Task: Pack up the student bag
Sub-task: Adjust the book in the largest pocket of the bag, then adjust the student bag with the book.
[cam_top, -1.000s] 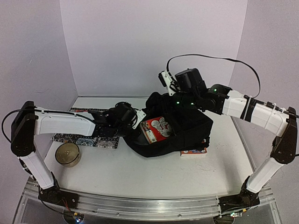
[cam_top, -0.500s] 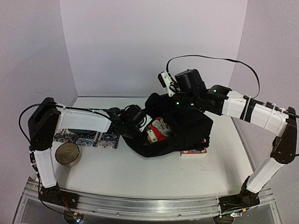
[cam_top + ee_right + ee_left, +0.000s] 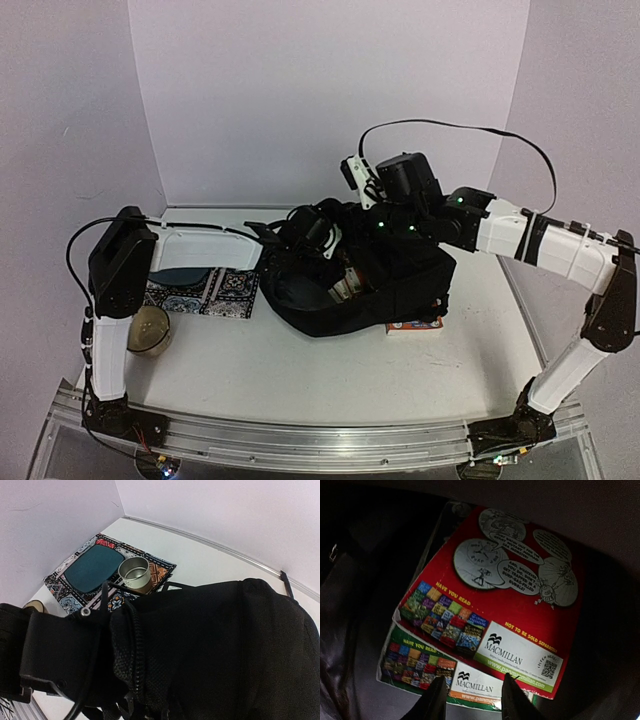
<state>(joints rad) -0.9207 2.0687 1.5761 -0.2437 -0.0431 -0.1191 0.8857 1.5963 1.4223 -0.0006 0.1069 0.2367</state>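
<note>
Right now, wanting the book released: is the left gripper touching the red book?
Cannot tell. In the left wrist view the open left gripper sits at the lower edge of the red book inside the student bag; depth unclear.

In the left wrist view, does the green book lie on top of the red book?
No, the red book lies on top and covers most of the green book.
</note>
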